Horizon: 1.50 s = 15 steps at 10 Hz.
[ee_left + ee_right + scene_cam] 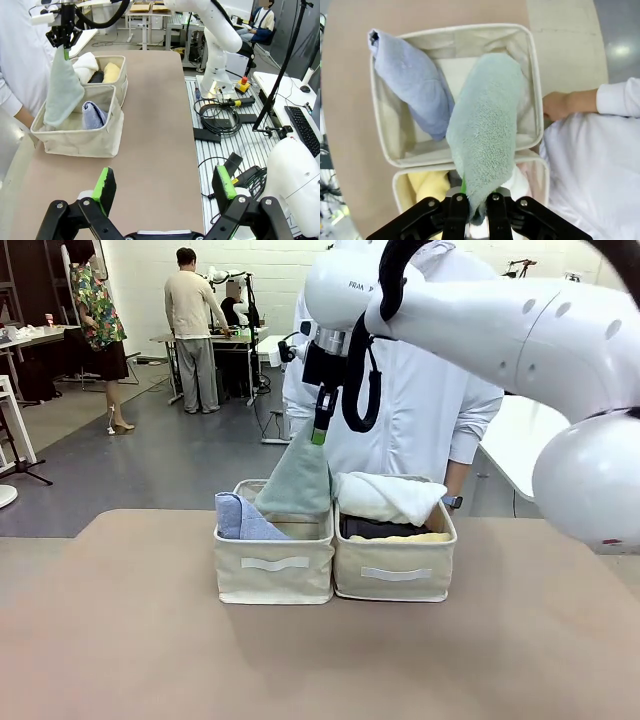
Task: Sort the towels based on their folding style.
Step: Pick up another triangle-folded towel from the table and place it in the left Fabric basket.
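My right gripper [319, 434] is shut on the top corner of the sage-green towel [298, 483], which hangs down into the left bin [273, 575]. From the right wrist the green towel [485, 135] drapes over that bin [534, 80], beside the light blue towel [412, 82] lying inside. The light blue towel [240, 518] leans at the bin's left side. The right bin [394, 575] holds a white rolled towel [388, 497], a dark grey one [375, 528] and a yellow one [410, 537]. My left gripper [165, 187] is open over bare table, well away from the bins [80, 137].
A person in a white coat [420, 390] stands right behind the bins, one hand [560, 105] close to the left bin's far wall. The brown tabletop [120, 640] is bare in front of the bins. Cables and another arm's base [217, 87] lie off the table's side.
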### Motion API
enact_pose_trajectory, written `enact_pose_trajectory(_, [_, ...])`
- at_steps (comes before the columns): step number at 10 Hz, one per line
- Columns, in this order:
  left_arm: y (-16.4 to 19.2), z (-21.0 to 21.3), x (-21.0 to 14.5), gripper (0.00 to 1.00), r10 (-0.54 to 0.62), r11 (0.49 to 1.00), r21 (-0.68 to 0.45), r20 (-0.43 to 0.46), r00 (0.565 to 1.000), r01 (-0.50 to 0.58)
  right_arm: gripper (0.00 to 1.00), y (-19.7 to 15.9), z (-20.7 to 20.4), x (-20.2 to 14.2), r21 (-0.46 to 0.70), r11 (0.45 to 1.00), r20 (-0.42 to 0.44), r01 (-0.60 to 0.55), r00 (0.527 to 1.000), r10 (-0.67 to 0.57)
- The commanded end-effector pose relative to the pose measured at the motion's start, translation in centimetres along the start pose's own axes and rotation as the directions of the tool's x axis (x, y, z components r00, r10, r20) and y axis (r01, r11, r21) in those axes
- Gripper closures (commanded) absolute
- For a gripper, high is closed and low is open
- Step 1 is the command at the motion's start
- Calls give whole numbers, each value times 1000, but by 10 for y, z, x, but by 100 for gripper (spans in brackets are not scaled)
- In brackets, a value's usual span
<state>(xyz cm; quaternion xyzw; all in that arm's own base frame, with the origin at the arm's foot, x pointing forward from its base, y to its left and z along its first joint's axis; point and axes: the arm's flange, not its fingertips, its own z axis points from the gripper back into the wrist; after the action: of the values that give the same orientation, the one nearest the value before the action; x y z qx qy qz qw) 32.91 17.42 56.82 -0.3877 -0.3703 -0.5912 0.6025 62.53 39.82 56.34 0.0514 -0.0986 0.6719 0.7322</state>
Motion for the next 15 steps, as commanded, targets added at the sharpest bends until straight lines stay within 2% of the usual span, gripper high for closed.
enact_pose_trajectory(1, [0,1,0,0,-28,1000,8,16,999,27,89,-45,15,33,-11,1000,-13,-22,1000,22])
enact_pose_trajectory(4, [0,1,0,0,-28,1000,8,16,999,27,89,-52,10,49,-50,997,18,-63,998,63])
enact_pose_trajectory(8, [0,1,0,0,-28,1000,8,16,999,27,89,-63,27,70,-91,989,17,-113,993,115])
enact_pose_trajectory(12, [0,1,0,0,-28,1000,8,16,999,27,89,-86,2,54,-77,986,4,-149,989,149])
enact_pose_trajectory(15, [0,1,0,0,-28,1000,8,16,999,27,89,-95,-31,44,-66,986,-52,-155,987,152])
